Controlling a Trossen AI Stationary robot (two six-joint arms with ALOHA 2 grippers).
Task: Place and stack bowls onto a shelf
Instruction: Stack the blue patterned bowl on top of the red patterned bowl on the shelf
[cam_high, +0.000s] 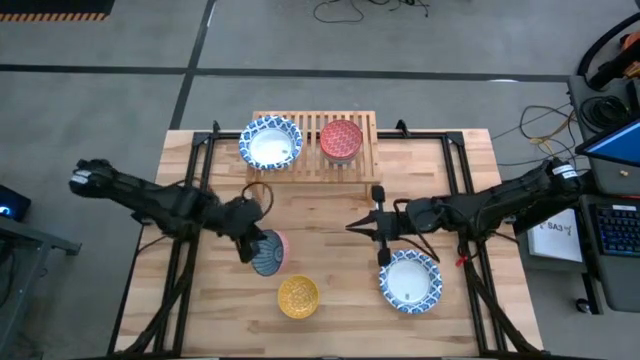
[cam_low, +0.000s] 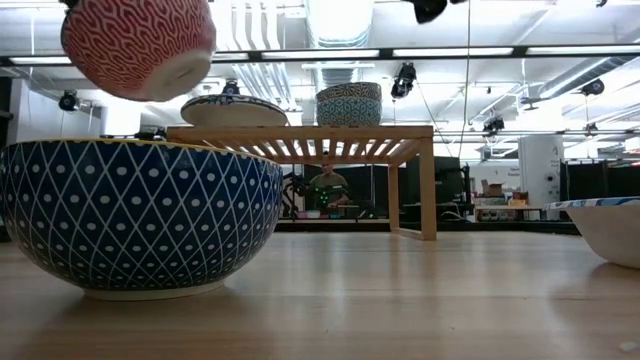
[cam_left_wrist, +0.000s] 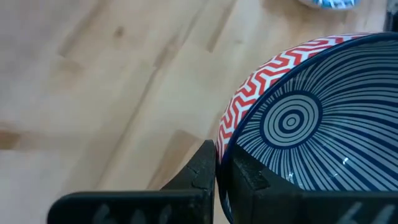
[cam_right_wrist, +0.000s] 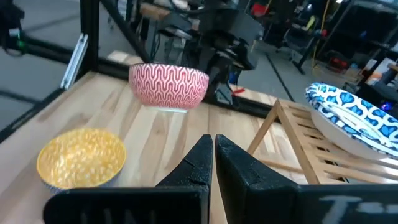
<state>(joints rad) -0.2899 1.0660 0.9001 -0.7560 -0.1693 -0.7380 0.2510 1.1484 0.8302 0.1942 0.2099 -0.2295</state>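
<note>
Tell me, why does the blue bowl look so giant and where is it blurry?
Low view: the blue diamond-patterned bowl sits right by the camera, so it looks huge; the shelf behind looks small. Left wrist view: the wood is soft, the red zigzag bowl sharper. Right wrist view: the room behind is blurry.

No text, label, brand or number reads clearly in any view. A white sheet (cam_high: 553, 238) beside the right arm bears marks too small to decipher.
</note>
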